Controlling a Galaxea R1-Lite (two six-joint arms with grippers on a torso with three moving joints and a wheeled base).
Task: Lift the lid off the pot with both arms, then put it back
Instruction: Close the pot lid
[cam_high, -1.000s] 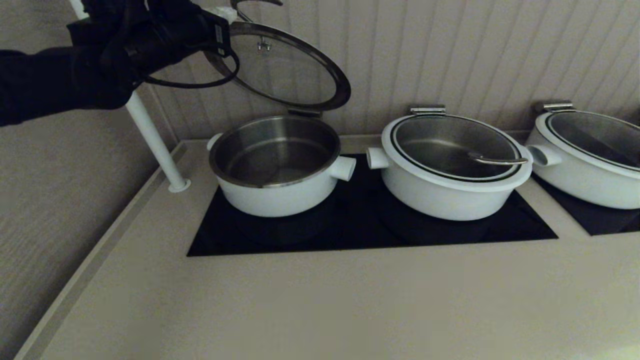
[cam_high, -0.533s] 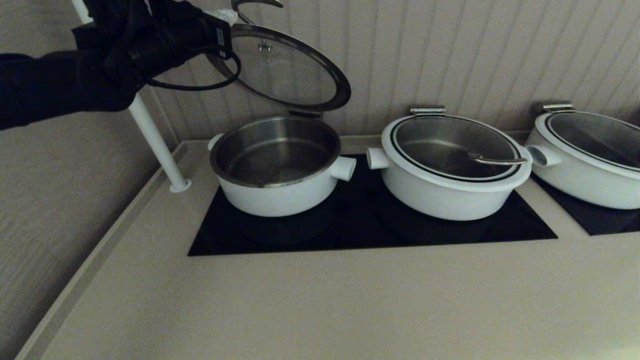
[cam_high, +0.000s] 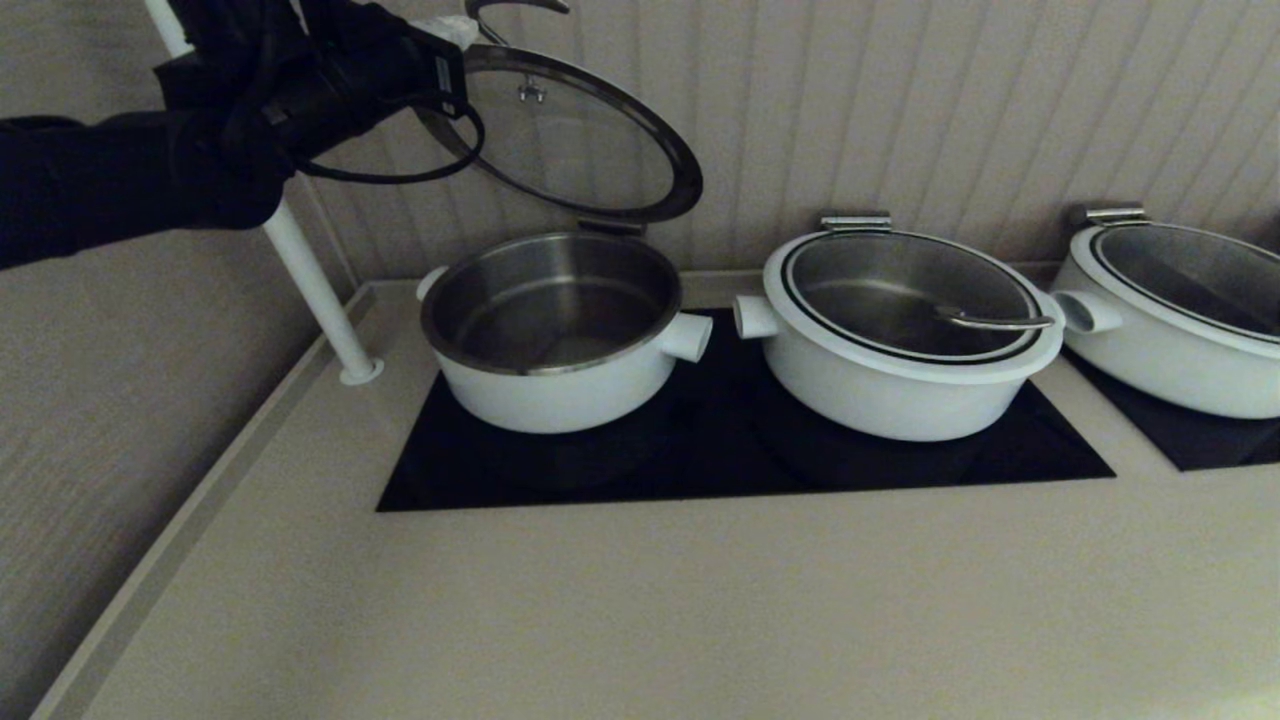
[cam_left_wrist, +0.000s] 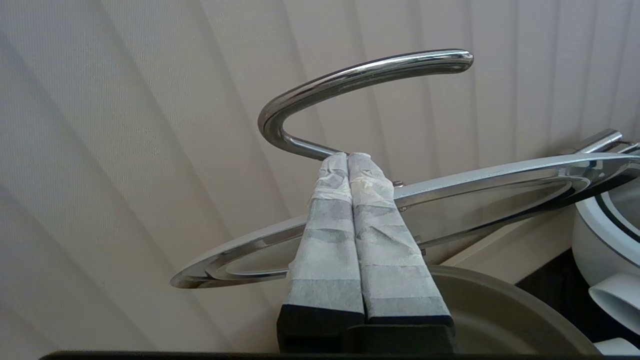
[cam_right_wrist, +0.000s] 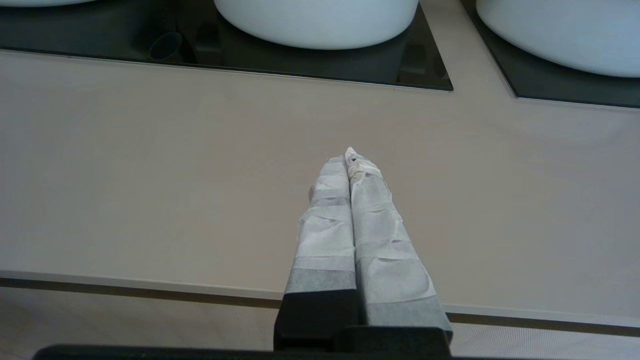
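Your left tool (cam_left_wrist: 348, 159) is up near the back-left corner of the counter (cam_high: 620, 610), its taped fingers (cam_left_wrist: 330, 235) pressed together on the base of the lid's steel wire handle (cam_left_wrist: 350, 80).

The lid (cam_high: 575, 135) hangs tilted above the pot (cam_high: 555, 335), raised at the side your tool holds and lowest at the back, where its edge comes down just beside the small steel bracket (cam_high: 610, 227) on the pot's far rim. You cannot tell whether the two touch there. From the left wrist the glass disc shows edge-on, slanting across the ribbed wall (cam_high: 900, 100).

The pot stands open on the left part of a black cooktop panel (cam_high: 740, 450) toward the back-left of the counter. Its brushed-steel inside is bare and one stubby white side handle (cam_high: 688, 336) points toward the neighbouring pot.

The second white pot (cam_high: 900, 335) sits lidded on the right part of the same panel, just beside the open one and not touching it.

The third white pot (cam_high: 1185, 310), also lidded, is on a separate dark panel at the back-right.

A white post (cam_high: 310, 280) rises slanted from the counter's left edge.

Your right tool (cam_right_wrist: 350, 157) hangs over the bare front of the counter, fingers together on nothing, well apart from every pot.
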